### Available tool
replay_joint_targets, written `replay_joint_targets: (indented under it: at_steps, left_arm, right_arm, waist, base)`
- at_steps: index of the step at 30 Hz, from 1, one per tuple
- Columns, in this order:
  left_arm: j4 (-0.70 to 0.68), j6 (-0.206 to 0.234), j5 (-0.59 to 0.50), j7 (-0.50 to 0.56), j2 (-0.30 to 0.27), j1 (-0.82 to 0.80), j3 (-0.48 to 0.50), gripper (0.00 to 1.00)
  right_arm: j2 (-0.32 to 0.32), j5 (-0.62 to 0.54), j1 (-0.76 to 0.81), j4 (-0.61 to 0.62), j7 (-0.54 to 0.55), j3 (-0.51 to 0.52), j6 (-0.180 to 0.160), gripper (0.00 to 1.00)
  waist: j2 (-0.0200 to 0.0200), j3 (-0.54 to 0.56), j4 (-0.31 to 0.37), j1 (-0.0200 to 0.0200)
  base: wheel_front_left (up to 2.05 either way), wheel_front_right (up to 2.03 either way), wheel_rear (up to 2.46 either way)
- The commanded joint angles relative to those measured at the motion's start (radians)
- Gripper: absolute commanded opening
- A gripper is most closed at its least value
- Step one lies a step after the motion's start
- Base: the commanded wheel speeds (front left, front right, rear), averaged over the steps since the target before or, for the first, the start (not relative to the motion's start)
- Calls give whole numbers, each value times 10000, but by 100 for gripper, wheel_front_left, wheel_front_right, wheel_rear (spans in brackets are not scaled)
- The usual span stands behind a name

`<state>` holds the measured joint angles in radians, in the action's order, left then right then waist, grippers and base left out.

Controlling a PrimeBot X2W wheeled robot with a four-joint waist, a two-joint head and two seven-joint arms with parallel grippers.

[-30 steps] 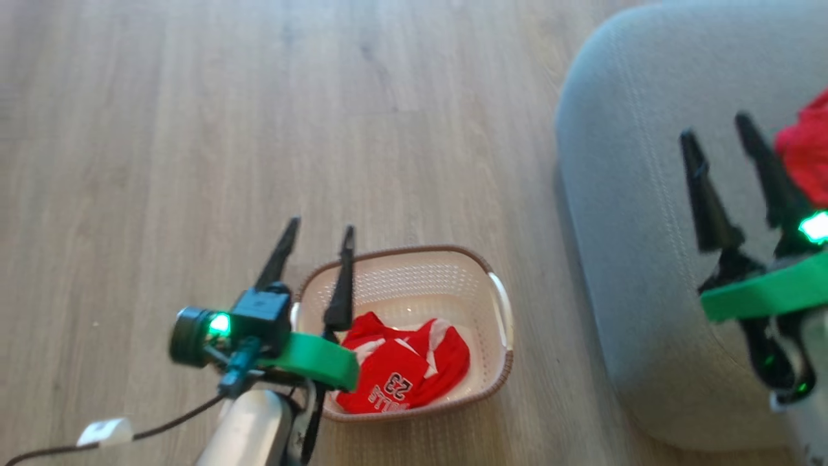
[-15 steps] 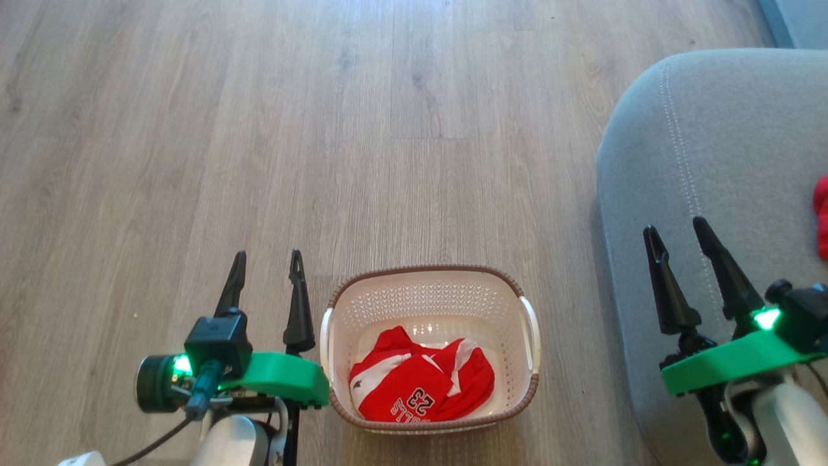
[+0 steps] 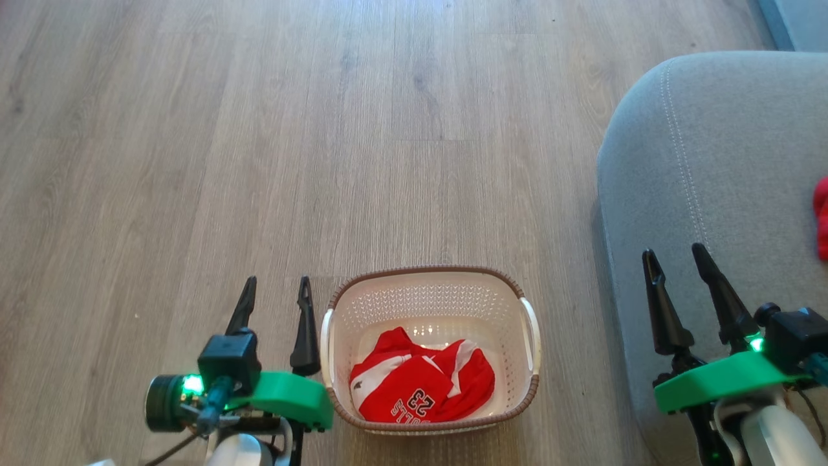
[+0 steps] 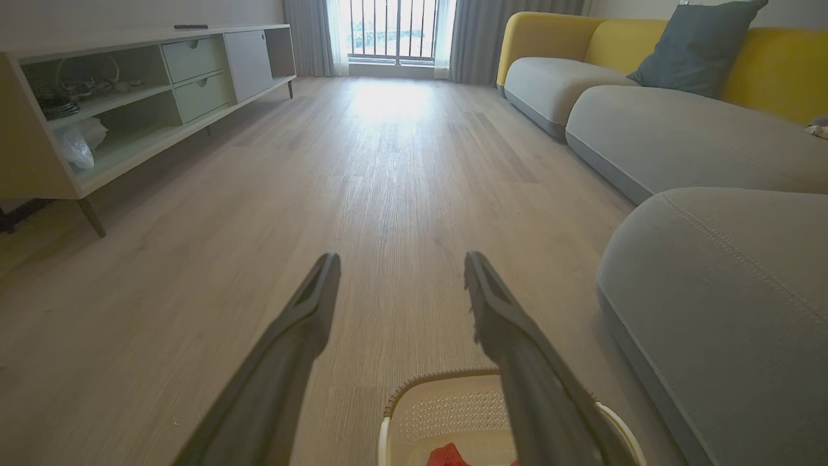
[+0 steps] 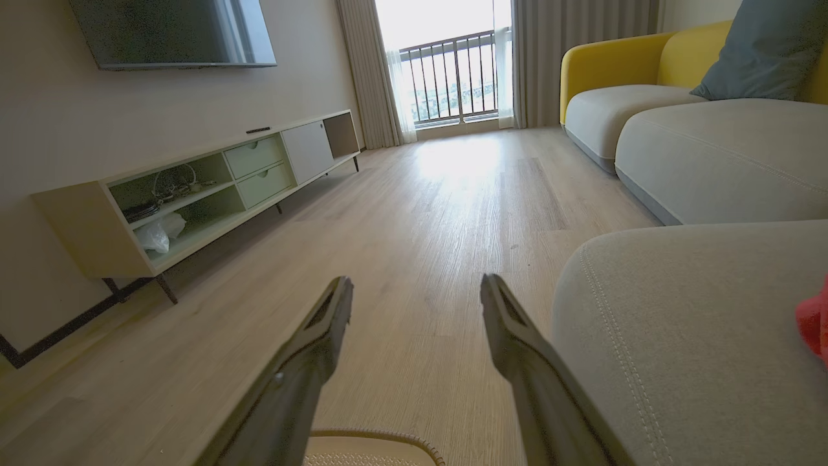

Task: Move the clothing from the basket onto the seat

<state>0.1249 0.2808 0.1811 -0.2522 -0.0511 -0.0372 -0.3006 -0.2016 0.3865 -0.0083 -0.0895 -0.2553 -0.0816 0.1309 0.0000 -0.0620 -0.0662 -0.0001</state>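
The soft red fabric garment with white bands and printed lettering (image 3: pixel 420 388) lies crumpled in the bottom of the small oval cream plastic basket with a brown rim (image 3: pixel 427 269), low in the centre of the head view. A plain red fabric garment (image 3: pixel 822 220) lies at the right edge of that frame, on the large grey upholstered seat (image 3: pixel 711 162), so half the job looks done. The left gripper (image 3: pixel 277 282) hangs just left of the basket, over the pale wooden floor (image 3: pixel 323 129), its jaws spread wide and empty. The right gripper (image 3: pixel 672 252) hangs at lower right over the seat's edge, equally wide and empty.

The step in hand seems to be the reach for the remaining garment. The left gripper is the nearer one. It should swing over the rim, tilt down and pinch a raised fold near the middle of the cloth, clear of the perforated wall. It should then lift high enough that trailing fabric does not drag the light basket along.

Compared with half a second earlier, both grippers sit lower in the frame, jaws as wide as before. The basket and both garments are where they were.
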Motion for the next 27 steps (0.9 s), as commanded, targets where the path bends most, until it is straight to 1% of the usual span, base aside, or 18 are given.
replay_joint_targets:
  at_steps: [1, 11, 27]
  left_arm:
    - [-252, 60, 247, -95, 9, -274, 320, 100]
    - [-145, 17, 385, -95, 9, -294, 326, 100]
    - [-97, -56, 319, -95, 9, -282, 210, 100]
  right_arm:
    - [-40, -63, -83, 188, -64, -102, -2, 100]
    - [25, -134, -107, -61, -64, 14, -2, 100]
    - [95, -53, -146, -106, -64, 207, -2, 100]
  waist:
    - [0, -8, 3, 1]
    - [0, 0, 38, 1]
    - [0, 22, 80, 1]
  base:
    - [0, 0, 0]
    - [0, 0, 0]
    - [0, 0, 0]
